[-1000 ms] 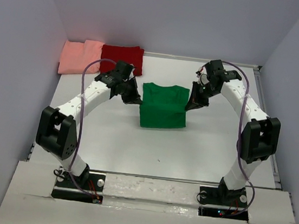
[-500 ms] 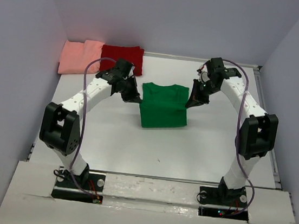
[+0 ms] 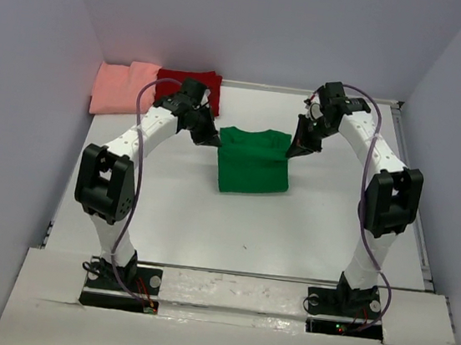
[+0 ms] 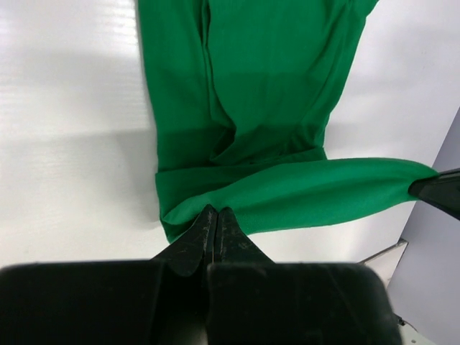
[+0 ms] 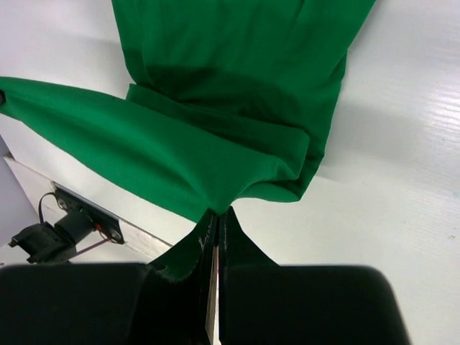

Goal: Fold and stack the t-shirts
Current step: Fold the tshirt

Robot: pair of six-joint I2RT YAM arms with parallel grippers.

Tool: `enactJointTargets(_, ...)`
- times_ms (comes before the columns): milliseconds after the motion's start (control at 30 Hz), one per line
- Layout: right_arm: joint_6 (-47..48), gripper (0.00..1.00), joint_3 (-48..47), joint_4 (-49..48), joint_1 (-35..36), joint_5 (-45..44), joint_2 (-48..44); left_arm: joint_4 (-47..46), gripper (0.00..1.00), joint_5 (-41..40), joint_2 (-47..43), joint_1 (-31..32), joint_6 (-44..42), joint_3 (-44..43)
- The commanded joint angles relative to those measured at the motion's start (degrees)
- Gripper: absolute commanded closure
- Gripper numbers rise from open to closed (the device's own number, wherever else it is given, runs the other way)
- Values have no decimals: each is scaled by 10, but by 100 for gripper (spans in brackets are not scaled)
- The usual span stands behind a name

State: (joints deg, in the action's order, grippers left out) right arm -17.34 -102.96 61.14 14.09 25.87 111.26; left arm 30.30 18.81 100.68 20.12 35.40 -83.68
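From the top view, the green t-shirt (image 3: 253,163) lay mid-tabletop (image 3: 308,224), a squarish folded block. Its far edge ran left to right and its body reached back toward the arm bases, tilted a touch. The left hand (image 3: 213,139) was at its left side and the right hand (image 3: 294,151) at its right side. Away in the far-left corner of the tabletop the salmon-pink shirt (image 3: 123,86) and the dark red shirt (image 3: 179,80) lay side by side, touching, the red one only a small gap from the green one.

At the left wrist, the left hand (image 4: 215,217) was pinched tight on the corner of the green cloth (image 4: 266,93). A raised band of fabric stretched off to the right, and the body ran lengthwise away from the camera, flat on the white surface.

At the right wrist it looked the same, mirrored. The right hand (image 5: 217,215) was clamped shut on its corner of the green shirt (image 5: 237,65). The lifted band swept off left, and the rest lay lengthwise ahead.
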Motion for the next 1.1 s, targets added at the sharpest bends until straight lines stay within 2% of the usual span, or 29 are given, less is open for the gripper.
enactJointTargets(0, 5, 100, -43, 2, -12, -11, 12, 8, 100, 18, 21, -6, -16, -60)
enactJointTargets(367, 6, 100, -112, 5, -22, -10, 68, 23, 100, 33, 100, -8, -21, -150)
enactJointTargets(1067, 2, 100, -263, 6, -33, -2, 185, 27, 100, 31, 137, -25, -31, -173)
